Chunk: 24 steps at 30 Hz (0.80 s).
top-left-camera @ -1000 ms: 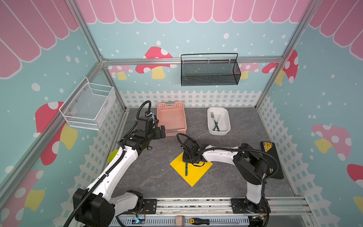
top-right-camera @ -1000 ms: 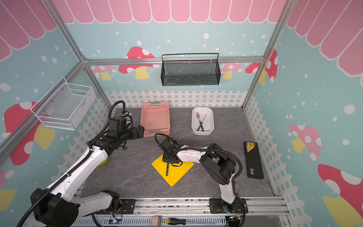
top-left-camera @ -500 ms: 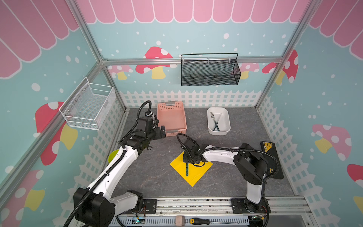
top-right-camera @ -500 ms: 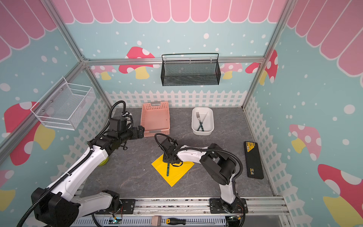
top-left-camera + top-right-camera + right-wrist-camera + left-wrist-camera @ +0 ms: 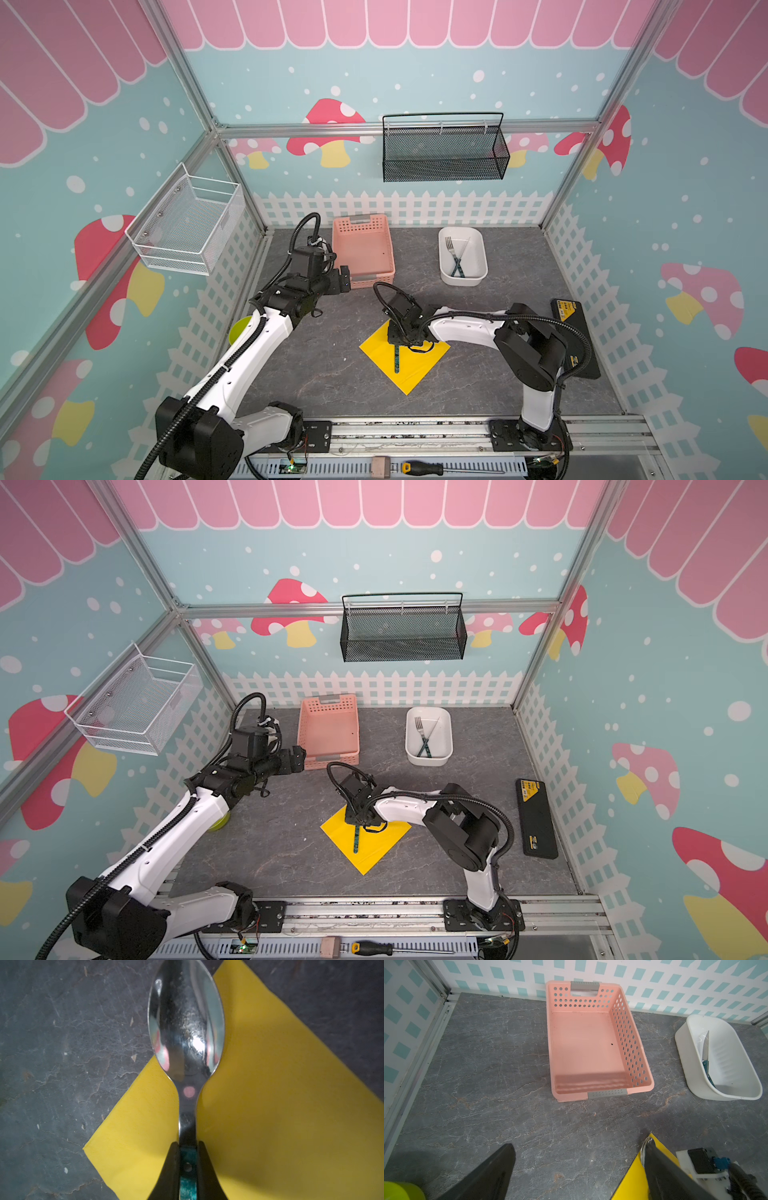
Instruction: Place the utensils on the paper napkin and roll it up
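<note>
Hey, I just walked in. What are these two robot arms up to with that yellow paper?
They are laying cutlery on a yellow paper napkin so it can be rolled up. The right end effector is shut on a spoon by its teal handle, right at the napkin, with the spoon's bowl reaching past one edge over the grey table. The left end effector is open and holds nothing, hanging near the pink basket. The fork and knife lie in the white tub, not yet moved.

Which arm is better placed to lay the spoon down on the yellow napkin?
Right. Its jaws are shut on the spoon handle, with the spoon over the paper napkin. The left arm's jaws stand open and empty, off by the pink basket.
</note>
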Available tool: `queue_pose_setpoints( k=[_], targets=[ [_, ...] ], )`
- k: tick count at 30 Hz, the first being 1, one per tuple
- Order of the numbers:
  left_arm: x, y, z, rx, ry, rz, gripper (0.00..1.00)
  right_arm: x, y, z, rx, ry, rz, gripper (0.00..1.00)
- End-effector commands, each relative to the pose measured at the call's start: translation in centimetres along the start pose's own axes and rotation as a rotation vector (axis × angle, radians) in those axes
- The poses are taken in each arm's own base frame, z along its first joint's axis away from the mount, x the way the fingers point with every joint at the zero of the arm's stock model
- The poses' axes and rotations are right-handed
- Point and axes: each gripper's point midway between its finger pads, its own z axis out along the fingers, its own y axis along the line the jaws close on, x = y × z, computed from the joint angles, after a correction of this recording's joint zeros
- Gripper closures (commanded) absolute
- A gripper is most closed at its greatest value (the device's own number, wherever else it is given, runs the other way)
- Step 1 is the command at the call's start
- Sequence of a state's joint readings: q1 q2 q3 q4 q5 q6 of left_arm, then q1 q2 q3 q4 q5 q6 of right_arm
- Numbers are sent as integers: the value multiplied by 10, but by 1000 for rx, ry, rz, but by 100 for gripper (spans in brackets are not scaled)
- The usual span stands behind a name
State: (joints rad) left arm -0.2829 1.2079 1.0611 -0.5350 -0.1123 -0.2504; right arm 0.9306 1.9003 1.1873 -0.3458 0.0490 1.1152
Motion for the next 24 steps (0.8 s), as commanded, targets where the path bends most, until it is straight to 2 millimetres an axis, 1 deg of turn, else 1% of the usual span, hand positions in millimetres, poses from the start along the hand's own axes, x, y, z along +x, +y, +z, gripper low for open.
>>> queue_pose_setpoints(
  k=[1,12,16,19,24],
  targets=[
    [-8,-2,-4,4,-13,-4,2,0,8,-7,-12,4,-24,95],
    [-8,-2,-4,9,-11,-7,1,1,10,-7,-19,6,-33,95],
    [-8,-3,-5,13,-11,-7,2,0,11,-8,-22,6,-34,89],
    [-8,-3,-4,14,-10,-7,1,-1,10,-8,-18,3,-32,83],
    [-7,-3,-3,15,-7,-8,1,-1,10,-9,-13,3,-32,77]
  ],
)
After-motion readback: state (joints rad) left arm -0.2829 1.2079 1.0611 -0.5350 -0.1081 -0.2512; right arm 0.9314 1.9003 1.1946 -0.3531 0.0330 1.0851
